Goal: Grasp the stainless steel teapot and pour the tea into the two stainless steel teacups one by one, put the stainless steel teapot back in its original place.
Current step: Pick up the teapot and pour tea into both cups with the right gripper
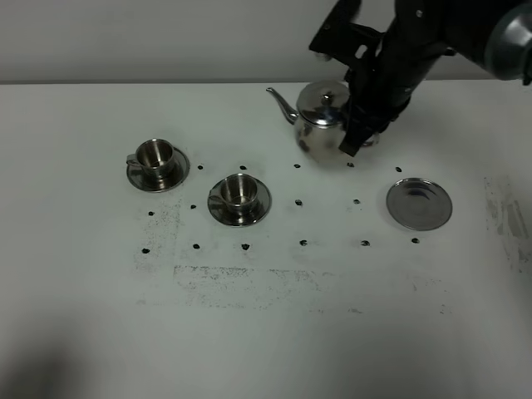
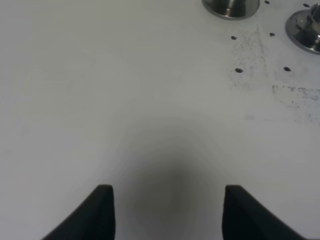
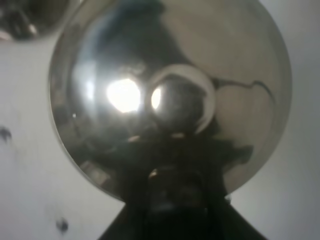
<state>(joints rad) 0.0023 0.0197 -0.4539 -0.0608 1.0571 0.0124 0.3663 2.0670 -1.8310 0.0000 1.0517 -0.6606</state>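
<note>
The stainless steel teapot is upright at the back middle, spout pointing left, away from the empty round steel plate at the right. My right gripper is shut on the teapot's handle. In the right wrist view the domed lid and knob fill the frame, with the gripper beneath. Two steel teacups on saucers stand at the left, one farther left and one nearer the middle. No tea shows. My left gripper is open over bare table, out of the exterior high view.
The white tabletop carries small black dots and a scuffed grey patch at the front middle. Saucer edges show in the corner of the left wrist view. The table's far edge runs just behind the teapot.
</note>
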